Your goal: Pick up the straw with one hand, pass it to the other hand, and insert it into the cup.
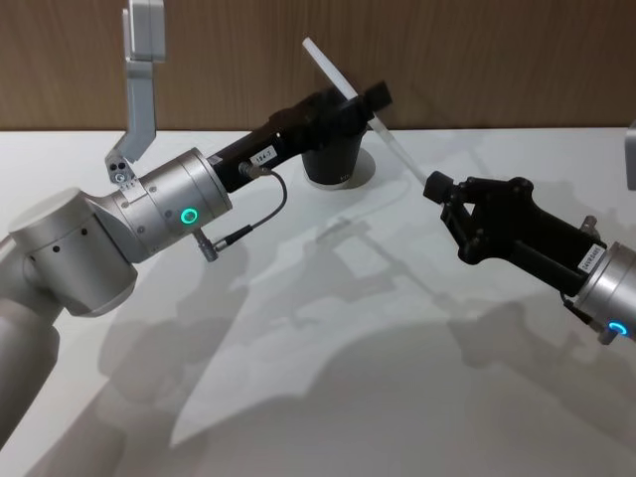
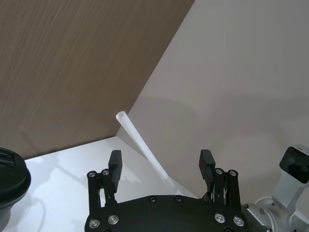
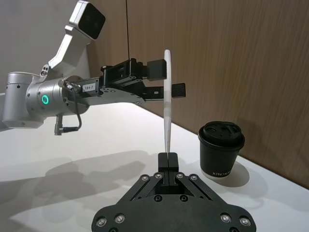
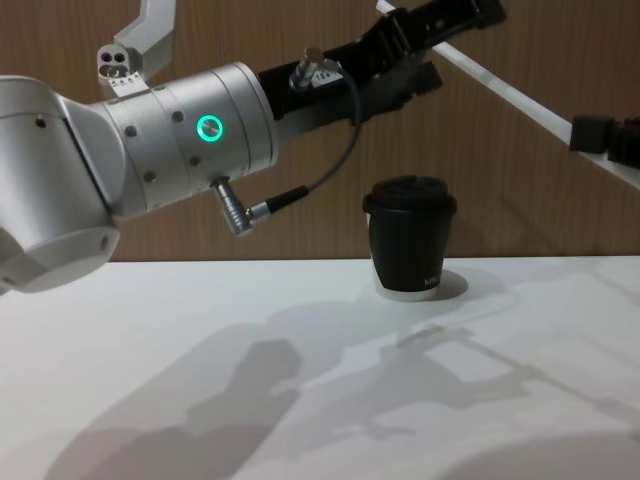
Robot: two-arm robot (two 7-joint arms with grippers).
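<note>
Left arm: comes in from 9 o'clock in the head view, its silver wrist lit by a green ring (image 1: 188,216), with a grey cable (image 1: 268,212) looping under it.
Left claw (image 1: 356,99): reaches out to about 12 o'clock, raised well above the table (image 1: 348,348). In the chest view it sits higher than the lid of the cup.
Left claw, state: spread wide – the two fingers (image 2: 115,166) stand on either side of the straw. In the left wrist view the straw passes through the gap and touches neither pad, so this claw holds nothing.
Straw (image 1: 393,144): in the air, straight and tilted. In the head view its free upper end points to 11 o'clock against the wooden wall (image 1: 497,60), and its lower end runs down toward 4 o'clock. It is not in the cup.
Cup (image 1: 333,161): upright on the table at 12 o'clock, near the wall, with its black lid on. It sits below the left claw and apart from the straw.
Right claw (image 1: 435,186): comes in from 3 o'clock and hangs above the table, to the right of the cup.
Right claw, state: closed – in the right wrist view its fingertips are pinched together on the lower end of the straw, which rises from them up through the left claw.
</note>
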